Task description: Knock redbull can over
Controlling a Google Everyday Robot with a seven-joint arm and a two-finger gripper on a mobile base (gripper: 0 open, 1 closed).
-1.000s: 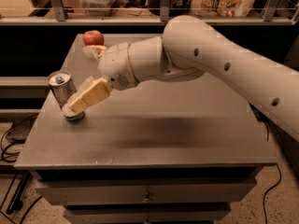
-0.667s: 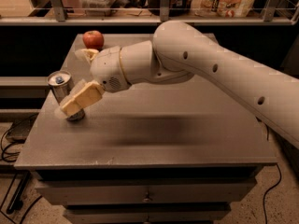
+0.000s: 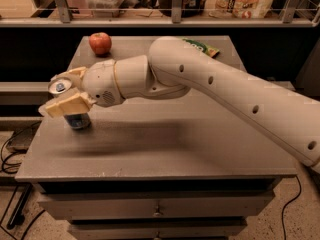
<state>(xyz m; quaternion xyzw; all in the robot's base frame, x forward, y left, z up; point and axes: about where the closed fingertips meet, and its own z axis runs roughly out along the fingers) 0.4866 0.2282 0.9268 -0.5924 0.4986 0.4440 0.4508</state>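
The redbull can (image 3: 76,120) stands near the left edge of the grey table (image 3: 175,149), leaning a little to the left, with its pull-tab top showing. My gripper (image 3: 68,90) is at the can's upper part, open. One finger (image 3: 65,105) lies across the can's front and the other finger (image 3: 75,73) sits behind its top. The can's middle is hidden by the front finger. The white arm reaches in from the right.
A red apple (image 3: 100,43) sits at the table's back left. A green snack bag (image 3: 204,48) lies at the back, partly behind the arm. A shelf rail (image 3: 175,19) with packages runs behind the table. Cables lie on the floor at the left.
The gripper has swung further left against the can's upper part, and the can now leans left where it stood upright before.
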